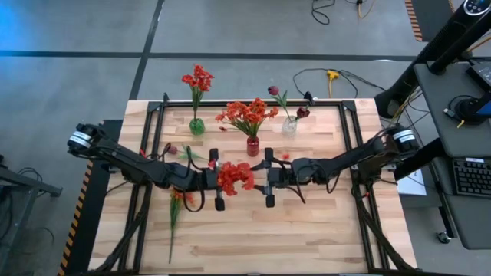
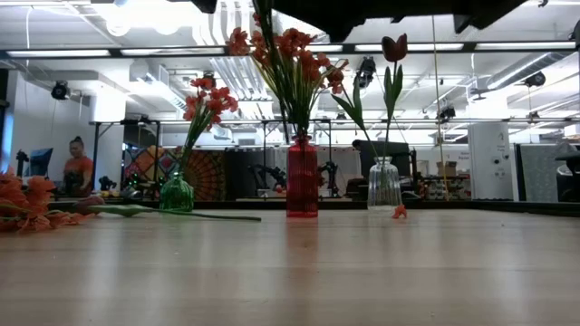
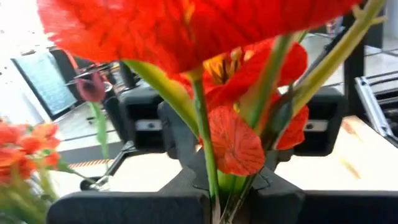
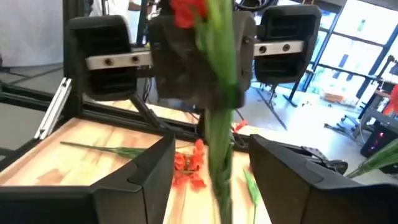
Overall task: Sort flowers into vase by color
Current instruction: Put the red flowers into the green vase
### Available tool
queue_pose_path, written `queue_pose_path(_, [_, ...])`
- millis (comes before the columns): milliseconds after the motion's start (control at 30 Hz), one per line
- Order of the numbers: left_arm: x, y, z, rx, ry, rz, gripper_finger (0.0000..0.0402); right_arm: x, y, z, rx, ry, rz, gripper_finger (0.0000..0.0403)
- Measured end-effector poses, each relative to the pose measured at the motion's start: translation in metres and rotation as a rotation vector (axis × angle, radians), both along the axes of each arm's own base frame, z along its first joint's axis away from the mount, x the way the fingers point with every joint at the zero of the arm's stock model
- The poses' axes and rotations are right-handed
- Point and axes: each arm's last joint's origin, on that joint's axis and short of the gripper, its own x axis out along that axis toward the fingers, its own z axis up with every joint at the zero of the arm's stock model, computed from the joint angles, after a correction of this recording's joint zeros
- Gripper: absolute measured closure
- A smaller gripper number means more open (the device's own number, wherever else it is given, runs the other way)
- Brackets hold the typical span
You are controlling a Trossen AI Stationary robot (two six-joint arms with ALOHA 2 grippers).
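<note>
the bench (image 1: 307, 238) carries three vases in a row near its far edge: a green vase (image 1: 197, 126) with red blooms toward the far left corner, a red vase (image 1: 253, 146) with orange-red blooms at the middle, and a clear vase (image 1: 289, 126) with dark maroon blooms just right of that. both arms reach in from the side edges and meet mid-bench, in front of the red vase.

the left gripper (image 1: 217, 182) is pressed together on the stalks of an orange-red bunch (image 1: 235, 177), whose blooms sit between the two grippers in the high view. the right gripper (image 1: 268, 181) faces it with its fingers spread; in its wrist view the green stalk passes between them, apparently without touching, though that is hard to judge. it looks like a hand-over from right to left.

one loose stem (image 1: 173, 218) lies on the bench toward the near left corner, and a small fallen petal (image 2: 399, 213) rests in front of the clear vase.

risks from here: with only the left grip holding thin stalks, the top-heavy bunch could swivel or slip. if the right arm backs away crookedly, a finger may snag a leaf and drag a stem out. lowering the bunch into the green vase could knock blooms already standing there.
</note>
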Motion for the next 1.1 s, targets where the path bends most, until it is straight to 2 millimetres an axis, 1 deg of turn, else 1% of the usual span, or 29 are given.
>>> queue_pose_path(267, [-0.020,0.009,0.017,-0.003,0.023,0.076,0.0400,-0.012,-0.007,0.012,0.014,0.062,-0.137,0.0197])
queue_pose_path(567, [-0.050,0.028,0.036,0.014,0.050,0.242,0.0399,-0.017,-0.008,0.017,0.012,0.074,-0.152,0.0197])
queue_pose_path(833, [-0.075,0.056,0.050,-0.020,0.054,0.305,0.0398,-0.017,-0.008,0.017,0.021,0.078,-0.153,0.0197])
queue_pose_path(967, [-0.084,0.071,0.052,-0.077,0.074,0.259,0.0398,-0.017,-0.008,0.017,0.031,0.078,-0.154,0.0197])
queue_pose_path(1100, [-0.090,0.088,0.048,-0.084,0.132,0.329,0.0398,-0.017,-0.009,0.016,0.034,0.087,-0.158,0.0197])
